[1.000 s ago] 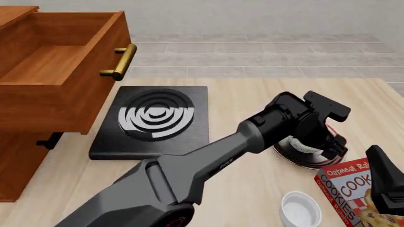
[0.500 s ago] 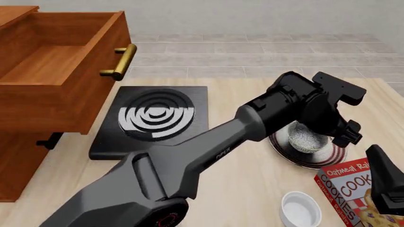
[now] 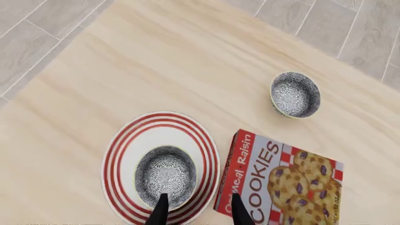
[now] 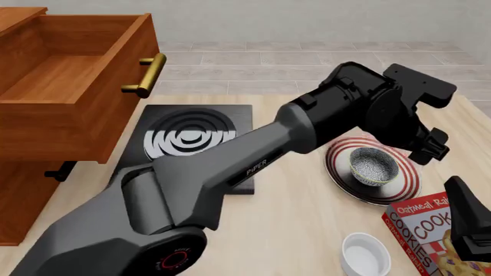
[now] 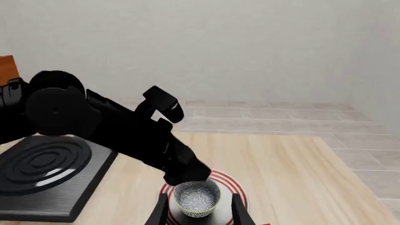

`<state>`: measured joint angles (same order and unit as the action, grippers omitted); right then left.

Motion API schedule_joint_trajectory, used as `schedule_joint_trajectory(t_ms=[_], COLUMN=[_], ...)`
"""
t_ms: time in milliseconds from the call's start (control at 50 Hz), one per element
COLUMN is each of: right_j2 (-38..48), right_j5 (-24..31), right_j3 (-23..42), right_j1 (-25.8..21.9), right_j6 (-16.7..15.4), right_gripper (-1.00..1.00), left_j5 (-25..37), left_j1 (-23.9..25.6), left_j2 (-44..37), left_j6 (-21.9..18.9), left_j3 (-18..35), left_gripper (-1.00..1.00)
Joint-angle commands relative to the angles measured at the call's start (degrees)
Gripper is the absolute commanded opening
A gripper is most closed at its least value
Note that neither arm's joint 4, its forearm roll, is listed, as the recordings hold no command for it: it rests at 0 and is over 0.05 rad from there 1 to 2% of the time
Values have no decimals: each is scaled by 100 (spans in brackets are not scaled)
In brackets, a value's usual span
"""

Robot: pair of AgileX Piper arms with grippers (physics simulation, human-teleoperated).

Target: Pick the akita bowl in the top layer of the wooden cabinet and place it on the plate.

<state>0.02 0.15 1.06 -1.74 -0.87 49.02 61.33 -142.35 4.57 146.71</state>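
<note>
The akita bowl [image 4: 373, 167], speckled dark and white, sits upright in the middle of the red-ringed plate [image 4: 406, 183]. My left gripper [image 4: 433, 148] hangs above the plate's far right side, open and empty. In the left wrist view its fingertips [image 3: 161, 212] frame the near rim of the akita bowl [image 3: 166, 171] on the plate [image 3: 119, 154] far below. The right gripper [image 5: 198, 216] is open too, with the bowl [image 5: 196, 197] and plate [image 5: 240, 187] showing some way off between its fingers. The wooden cabinet [image 4: 27, 195] stands at the left, its top layer [image 4: 69, 80] pulled out and empty.
A black square stove [image 4: 192, 144] lies between the cabinet and the plate. A cookie box [image 4: 426, 233] and a small white ramekin [image 4: 364, 253] sit near the front right, beside the right arm [image 4: 470, 227]. The left arm spans the table's middle.
The left gripper has let go of the bowl and risen up and away to the right. The bowl stays on the plate. The right arm has not moved.
</note>
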Motion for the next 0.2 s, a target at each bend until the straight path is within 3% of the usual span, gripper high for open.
schedule_joint_trajectory(t_ms=[20, 200], right_j2=[0, 0], right_j5=[-18, -30], right_j3=[-2, -10], right_j1=[-16, -27], right_j6=[-42, -59], right_gripper=[100, 100], left_j5=[-116, -289], left_j1=[-4, 32], left_j2=[382, 758], left_j6=[-49, -20], left_j3=[-377, -781], left_gripper=[100, 100])
